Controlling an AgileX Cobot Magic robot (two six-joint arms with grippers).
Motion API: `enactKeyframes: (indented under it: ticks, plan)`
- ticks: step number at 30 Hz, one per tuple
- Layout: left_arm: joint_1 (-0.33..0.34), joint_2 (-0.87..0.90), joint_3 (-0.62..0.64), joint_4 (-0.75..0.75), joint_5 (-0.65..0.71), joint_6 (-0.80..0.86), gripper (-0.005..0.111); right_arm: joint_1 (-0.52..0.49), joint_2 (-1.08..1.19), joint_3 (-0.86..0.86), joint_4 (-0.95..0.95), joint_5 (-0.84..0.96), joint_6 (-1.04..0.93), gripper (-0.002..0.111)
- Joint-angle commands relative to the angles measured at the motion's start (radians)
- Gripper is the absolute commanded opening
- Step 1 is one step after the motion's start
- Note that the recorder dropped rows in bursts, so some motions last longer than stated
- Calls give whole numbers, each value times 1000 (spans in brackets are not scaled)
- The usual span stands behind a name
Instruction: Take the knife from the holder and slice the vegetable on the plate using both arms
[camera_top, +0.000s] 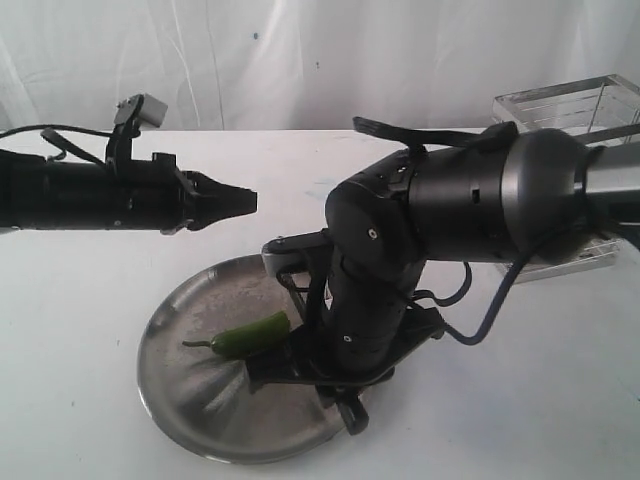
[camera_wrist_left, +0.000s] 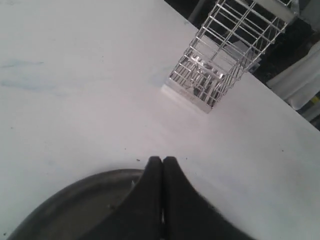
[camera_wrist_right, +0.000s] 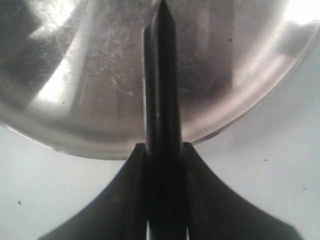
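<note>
Black slim pointed knife (camera_wrist_right: 162, 75) is pinched in the right pincer (camera_wrist_right: 164, 150) over the shiny round steel plate (camera_top: 180, 390); the slender green chili (camera_top: 250, 335) lies just beside it. Left pincer (camera_top: 243, 201), pressed together above, should steady the chili first.

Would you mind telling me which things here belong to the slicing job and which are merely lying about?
Job: knife in the right gripper, chili, plate, holder, shut left gripper.
Lying about: only the white table and white backdrop.
</note>
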Motion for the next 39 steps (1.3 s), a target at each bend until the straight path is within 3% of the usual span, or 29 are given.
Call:
enactKeyframes:
  ticks: [1,3,6,39]
  plan:
    - [6,62,14,-26,142,77,0,2,-2,-3,-23,42,21,0]
    - [6,97,2,-26,258,109,0,2,-2,-3,-9,48,7,0]
    - [6,129,-15,-26,328,117,0,2,-2,-3,46,48,-57,0]
    - [4,184,-16,-26,309,125,0,2,56,-3,74,16,-90,0]
